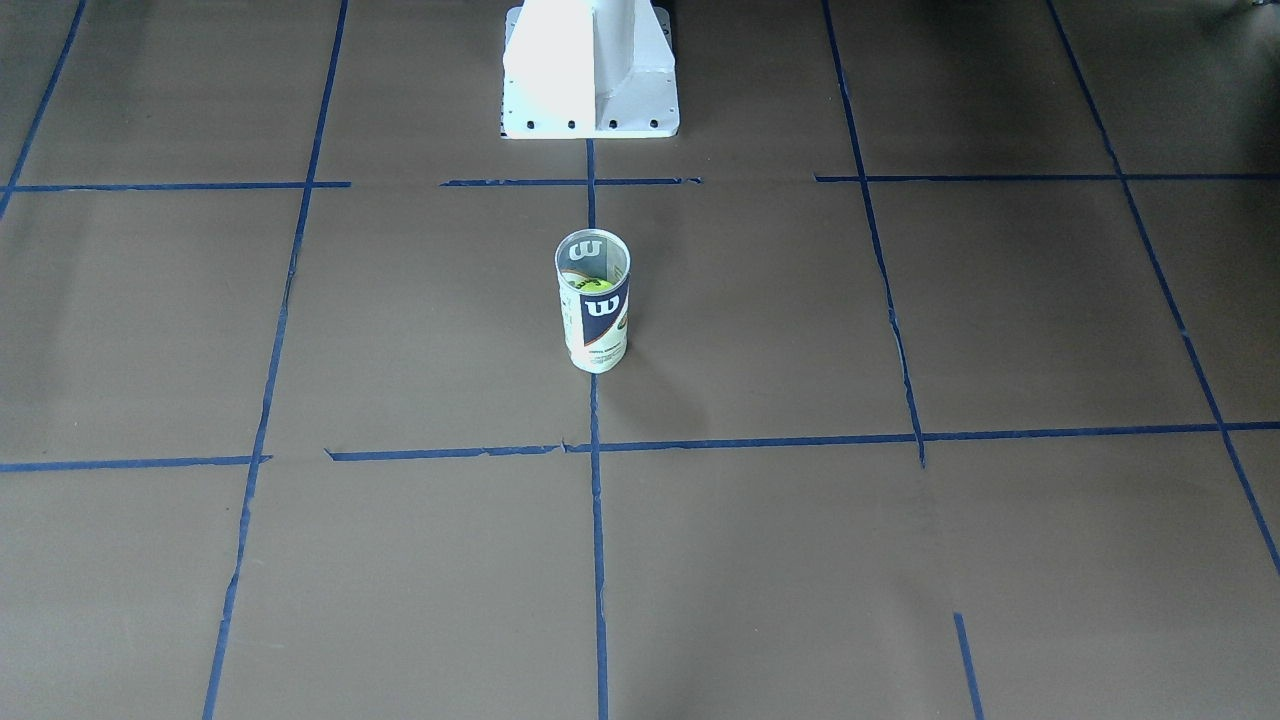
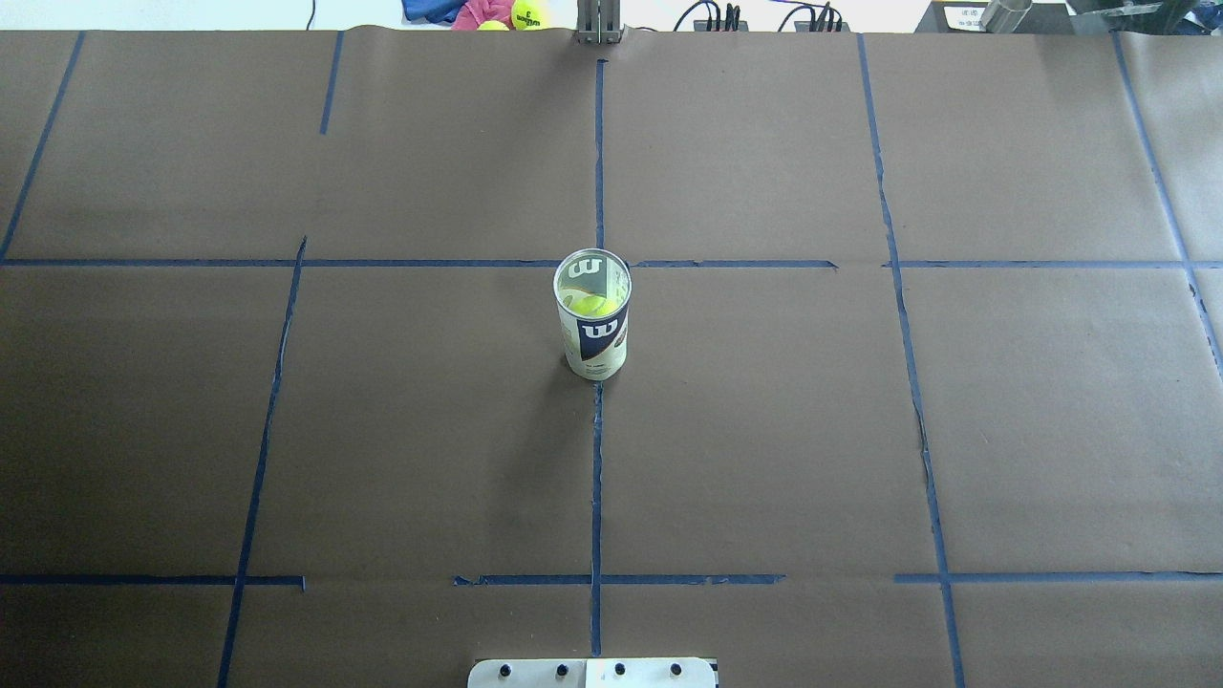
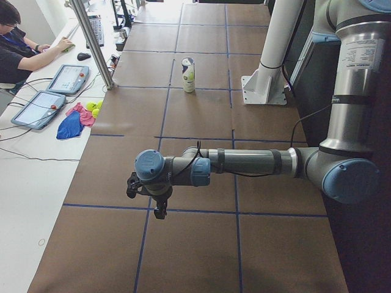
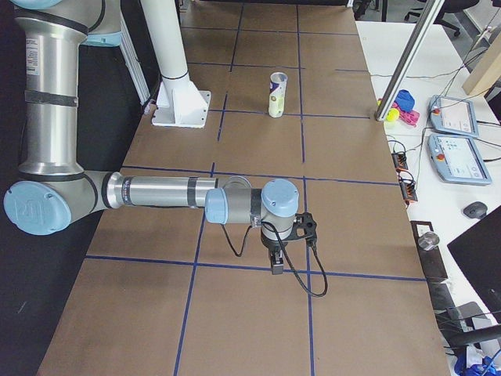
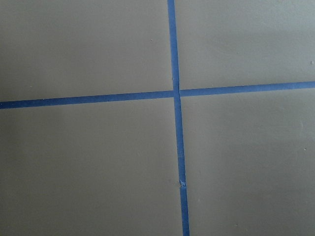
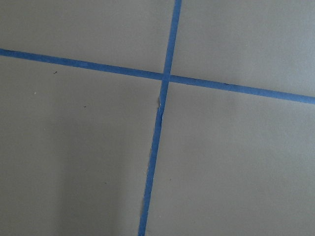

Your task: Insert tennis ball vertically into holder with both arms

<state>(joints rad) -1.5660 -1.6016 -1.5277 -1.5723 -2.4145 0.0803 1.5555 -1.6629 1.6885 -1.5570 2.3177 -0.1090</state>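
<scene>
At the middle of the brown paper-covered table (image 2: pixel 382 430), the can (image 2: pixel 593 330) stood upright on the centre strip of blue tape (image 2: pixel 597 478), its mouth open to the top and its white and navy label facing the robot. The tennis ball (image 2: pixel 589 305) sat inside it, below the rim, its yellow-green showing through the open mouth. The can stood alone in front of the white pedestal (image 1: pixel 590 70), with nothing touching it. Both arms were well apart from it, one toward each end of the table. The left arm (image 3: pixel 244 162) lay stretched out level and low over the paper with the left gripper (image 3: pixel 160 210) hanging downward above a tape line. The right arm (image 4: pixel 156 192) was held the same way, the right gripper (image 4: pixel 277 265) pointing down near a crossing of tape. Whether either gripper was released or clenched could not be told, since they showed only small in the side views, and each wrist camera showed just paper and crossed tape.
</scene>
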